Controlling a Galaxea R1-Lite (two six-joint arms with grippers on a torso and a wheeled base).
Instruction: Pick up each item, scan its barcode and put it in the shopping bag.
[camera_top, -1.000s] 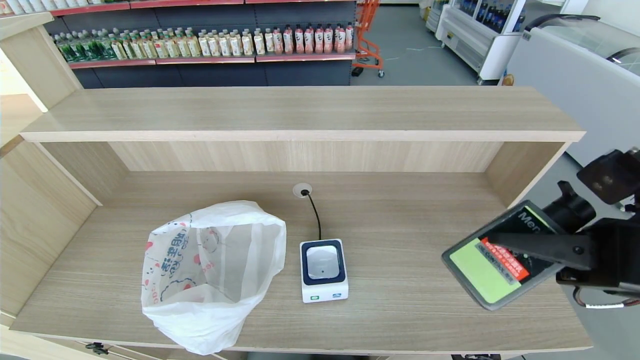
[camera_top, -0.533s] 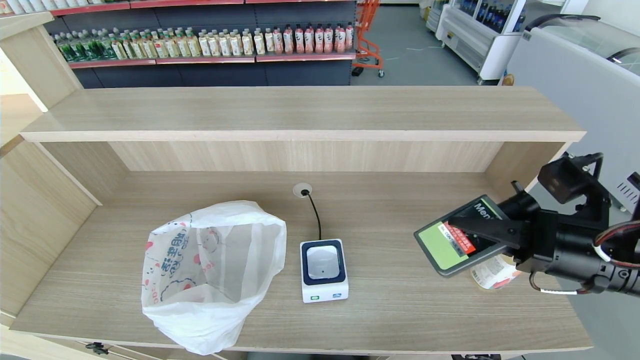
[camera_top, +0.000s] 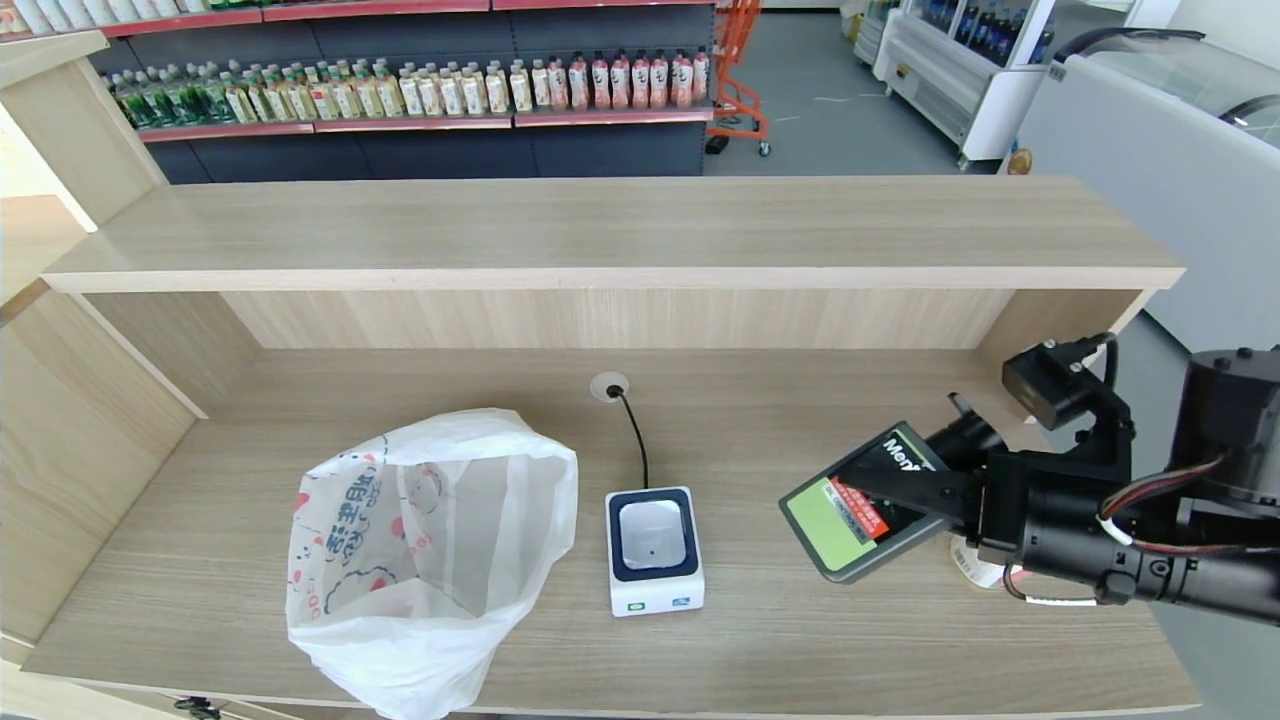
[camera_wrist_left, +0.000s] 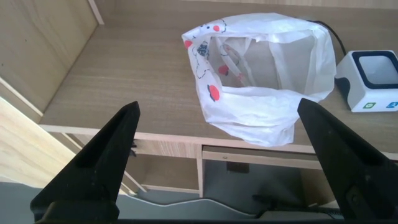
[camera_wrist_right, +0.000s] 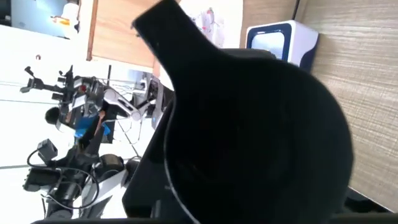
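This is a shop, seen from behind the checkout counter (camera_top: 800, 640), which is pale wood with a raised customer ledge (camera_top: 600, 230) running across at twelve o'clock. A barcode scanner (camera_top: 654, 550) sits on the desk, and a printed plastic shopping bag (camera_top: 430, 560) stands open just beside it at its nine o'clock. Beyond the ledge at eleven o'clock, red-edged shelves (camera_top: 400, 125) carry rows of bottled drinks (camera_top: 450, 88). An orange wheeled trolley (camera_top: 738, 80) stands at twelve, and a white drinks chiller (camera_top: 950, 70) and a glass-topped chest freezer (camera_top: 1150, 140) line the aisle from one to two o'clock.
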